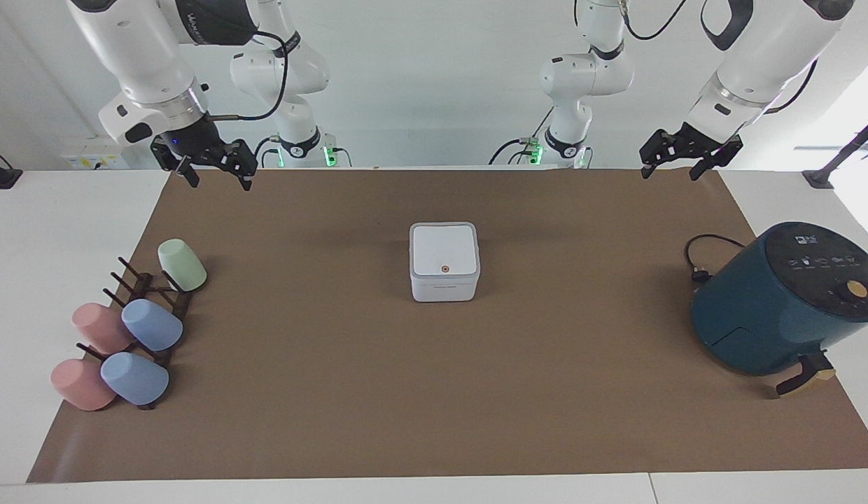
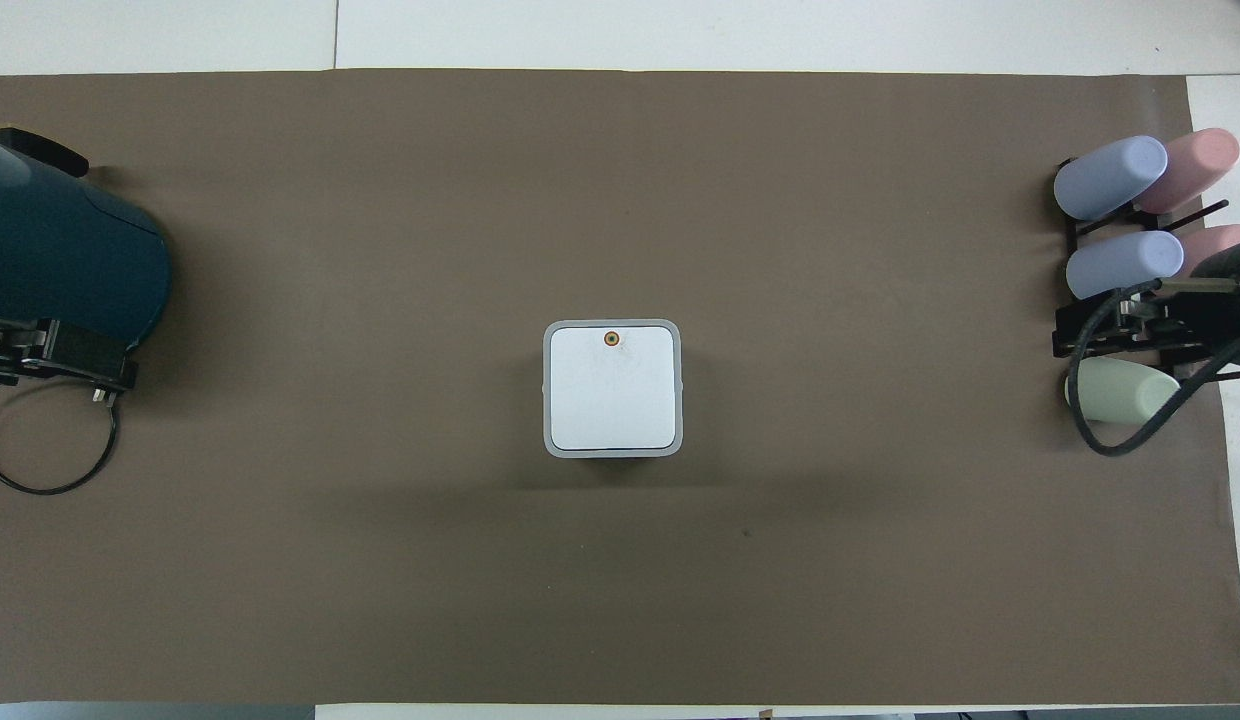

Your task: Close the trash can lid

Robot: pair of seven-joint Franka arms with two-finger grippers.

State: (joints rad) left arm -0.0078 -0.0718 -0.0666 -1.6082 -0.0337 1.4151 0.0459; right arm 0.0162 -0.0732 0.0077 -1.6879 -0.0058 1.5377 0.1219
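White walls, brown mat [image 1: 434, 392] across the table. Our left gripper [image 1: 689, 155] hangs up over the mat's edge at its own end, fingers spread and empty; our right gripper [image 1: 208, 162] waits likewise, also spread. Between them, mid-mat, the trash can [image 1: 444, 283] sits with the lid [image 1: 444, 250] lying flat, apparently shut. We'd judge the risk now is an unneeded press, shoving the light bin or popping it open.

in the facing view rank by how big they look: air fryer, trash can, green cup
1. air fryer, clearly largest
2. trash can
3. green cup, smallest

All three sit at a similar depth on the table, so the order looks safe.
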